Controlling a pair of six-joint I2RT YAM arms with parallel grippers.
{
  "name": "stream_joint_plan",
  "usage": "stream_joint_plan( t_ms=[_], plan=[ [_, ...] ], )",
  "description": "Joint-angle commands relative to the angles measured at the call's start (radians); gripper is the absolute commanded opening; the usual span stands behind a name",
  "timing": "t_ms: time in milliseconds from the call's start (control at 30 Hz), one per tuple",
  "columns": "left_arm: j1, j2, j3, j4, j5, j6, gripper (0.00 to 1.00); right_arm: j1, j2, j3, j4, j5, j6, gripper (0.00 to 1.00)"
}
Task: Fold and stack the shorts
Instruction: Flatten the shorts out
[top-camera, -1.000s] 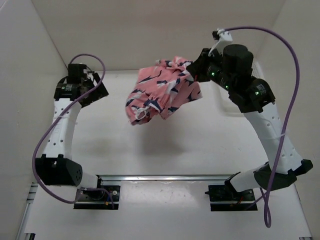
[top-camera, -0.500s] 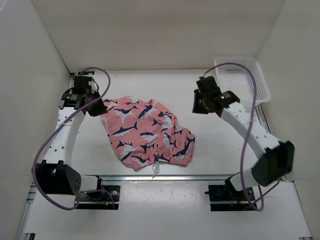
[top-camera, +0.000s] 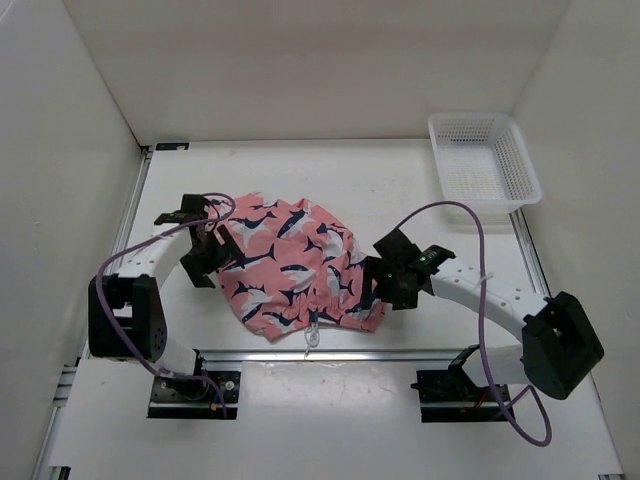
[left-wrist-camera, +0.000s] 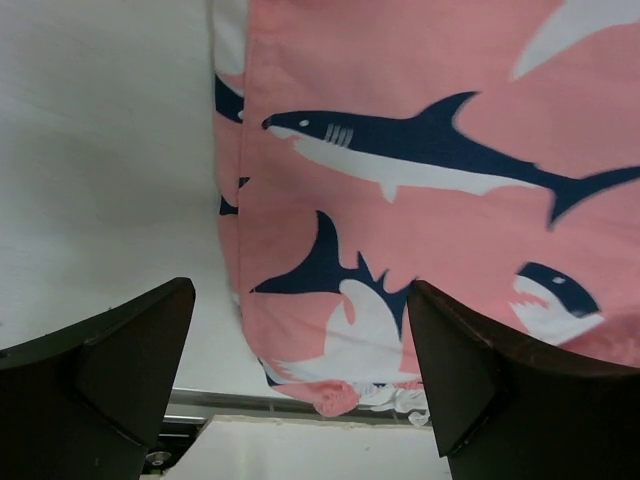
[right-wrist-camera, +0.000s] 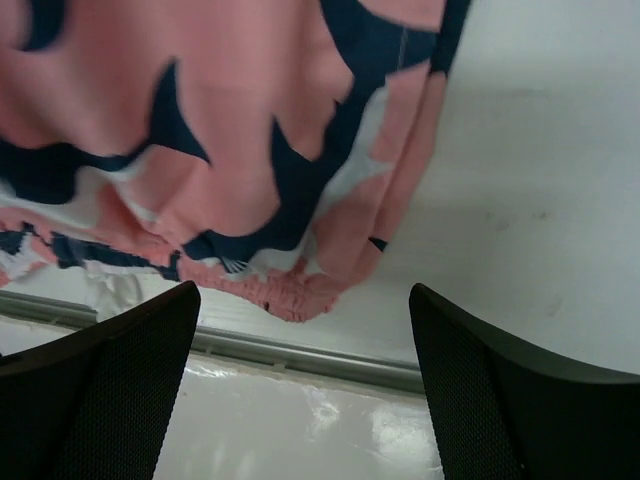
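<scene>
The shorts (top-camera: 295, 265) lie crumpled on the table (top-camera: 400, 190) in the top view, between the two grippers and close to the near rail (top-camera: 330, 355). Their long axis runs diagonally from far left to near right, and the gathered waistband with its white drawstring (top-camera: 313, 337) faces the rail. The left gripper (top-camera: 208, 248) sits at their left edge, the right gripper (top-camera: 380, 285) at their right. A white basket (top-camera: 485, 160) stands well apart, far right. Left wrist view: fingers (left-wrist-camera: 100, 380) spread wide, holding nothing, with the cloth's edge between them. Right wrist view: fingers (right-wrist-camera: 500, 390) likewise apart and empty over the hem
</scene>
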Motion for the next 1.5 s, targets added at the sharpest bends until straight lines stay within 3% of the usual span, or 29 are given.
stream_joint_plan(
  t_ms=[0, 133, 233, 267, 300, 333, 367, 400, 433, 667, 700, 733, 767, 833, 867, 900, 1000, 1067, 1133, 1167, 1200, 1233, 1267, 1367, 1400, 1467],
  plan=[
    [0.008, 0.028, -0.055, 0.099, 0.056, -0.047, 0.98, -0.032, 0.023, -0.032, 0.088, -0.090, 0.078, 0.89],
    [0.008, 0.104, -0.086, 0.133, 0.083, -0.057, 0.98, -0.043, 0.082, -0.080, 0.190, -0.150, 0.098, 0.83],
    [0.008, 0.114, -0.098, 0.166, 0.092, -0.066, 0.89, -0.043, 0.138, -0.098, 0.233, -0.150, 0.098, 0.74],
    [0.008, 0.114, -0.109, 0.167, 0.092, -0.066, 0.74, -0.043, 0.151, -0.099, 0.247, -0.138, 0.107, 0.71],
    [0.008, 0.114, -0.109, 0.176, 0.092, -0.066, 0.59, -0.043, 0.174, -0.099, 0.268, -0.127, 0.107, 0.60],
    [0.008, 0.124, -0.109, 0.176, 0.092, -0.066, 0.38, -0.052, 0.189, -0.099, 0.269, -0.118, 0.097, 0.51],
    [0.008, 0.134, -0.109, 0.176, 0.092, -0.066, 0.22, -0.063, 0.221, -0.073, 0.269, -0.118, 0.083, 0.34],
    [0.008, 0.134, -0.109, 0.176, 0.092, -0.057, 0.10, -0.063, 0.238, -0.051, 0.269, -0.108, 0.063, 0.06],
    [-0.002, 0.134, -0.109, 0.176, 0.103, -0.046, 0.10, -0.080, 0.257, -0.022, 0.244, -0.099, 0.022, 0.00],
    [-0.151, 0.094, -0.100, 0.176, 0.159, -0.046, 0.10, -0.331, 0.453, 0.364, 0.083, 0.051, -0.153, 0.02],
    [-0.185, 0.082, -0.074, 0.176, 0.170, -0.057, 0.10, -0.348, 0.474, 0.425, 0.044, 0.071, -0.182, 0.13],
    [-0.225, 0.082, -0.057, 0.176, 0.179, -0.057, 0.10, -0.371, 0.506, 0.543, 0.030, 0.071, -0.201, 0.39],
    [-0.298, 0.068, -0.042, 0.176, 0.193, -0.066, 0.33, -0.371, 0.519, 0.600, 0.014, 0.080, -0.215, 0.55],
    [-0.345, 0.057, 0.026, 0.158, 0.202, -0.055, 0.79, -0.371, 0.519, 0.697, -0.039, 0.092, -0.238, 0.91],
    [-0.345, 0.046, 0.053, 0.107, 0.180, -0.055, 0.96, -0.358, 0.510, 0.745, -0.053, 0.112, -0.250, 0.96],
    [-0.354, 0.033, 0.107, 0.078, 0.157, -0.031, 1.00, -0.347, 0.492, 0.745, -0.053, 0.135, -0.250, 0.97],
    [-0.258, -0.001, 0.187, -0.029, 0.043, -0.002, 0.99, -0.283, 0.342, 0.654, -0.052, 0.175, -0.213, 0.97],
    [-0.188, -0.027, 0.197, -0.062, -0.033, 0.009, 0.86, -0.243, 0.256, 0.552, -0.021, 0.175, -0.142, 0.97],
    [-0.059, -0.041, 0.188, -0.074, -0.046, 0.041, 0.75, -0.183, 0.121, 0.368, 0.037, 0.134, -0.050, 0.90],
    [-0.011, -0.052, 0.179, -0.074, -0.046, 0.041, 0.75, -0.139, 0.046, 0.307, 0.054, 0.125, 0.057, 0.82],
    [0.083, -0.052, 0.155, -0.074, -0.046, 0.051, 0.75, -0.111, 0.013, 0.253, 0.068, 0.125, 0.104, 0.82],
    [0.130, -0.052, 0.141, -0.074, -0.046, 0.051, 0.78, -0.082, -0.013, 0.165, 0.078, 0.135, 0.160, 0.82],
    [0.174, -0.052, 0.127, -0.065, -0.017, 0.061, 0.88, -0.034, -0.048, 0.127, 0.100, 0.122, 0.191, 0.82],
    [0.294, -0.023, 0.075, -0.018, 0.014, 0.061, 0.95, 0.020, -0.043, 0.067, 0.106, 0.110, 0.283, 0.81],
    [0.307, 0.011, 0.075, -0.007, 0.014, 0.061, 1.00, 0.011, -0.032, 0.067, 0.106, 0.068, 0.310, 0.81],
    [0.316, 0.052, 0.075, 0.015, 0.026, 0.049, 1.00, 0.001, 0.008, 0.044, 0.172, -0.112, 0.387, 0.81]
  ],
)
